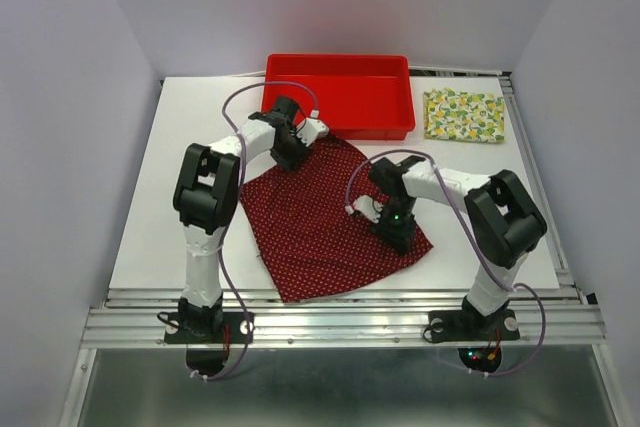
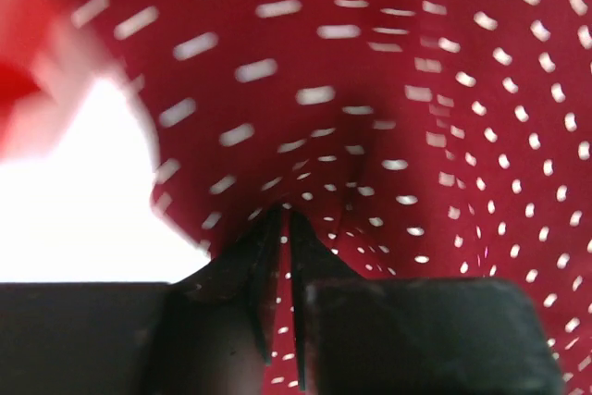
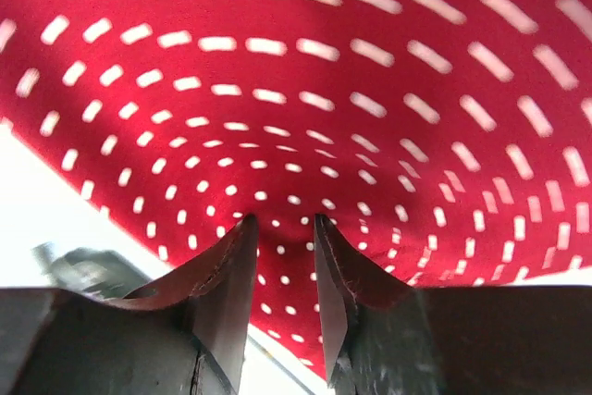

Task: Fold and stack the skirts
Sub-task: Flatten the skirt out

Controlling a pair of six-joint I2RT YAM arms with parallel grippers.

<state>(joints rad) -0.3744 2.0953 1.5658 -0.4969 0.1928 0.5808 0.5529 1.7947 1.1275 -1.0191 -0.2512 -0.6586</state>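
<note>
- Step in hand: the dark red skirt [image 1: 320, 227] is still being spread and straightened. The lemon skirt [image 1: 463, 115] is already lying as a neat folded rectangle at the far right of the white table [image 1: 190, 137], beside the red tray [image 1: 340, 97], so I judge the task about half done.
- The dark red skirt is lying spread in the middle of the table as a rough fan, with its far corner just in front of the tray.
- Left gripper [image 2: 280, 228]: it is letting go of the dark red skirt near its far corner, jaws just opening.
- Right gripper [image 3: 284, 224]: it is sitting at the skirt's right side with its jaws narrow. Cloth is puckering between them and creases are radiating from that spot, but the jaws are still part open and not gripping it yet.
- Next move, as I judge it: the right gripper needs to close on the skirt and straighten it before one half is folded onto the other, edges matched. The folded piece then goes onto the lemon skirt.
- Materials: the dark red skirt is a thin, limp woven cloth with tiny white dots, tenting softly around each gripper and likely to sag if lifted unevenly. The tray is rigid, glossy plastic.
</note>
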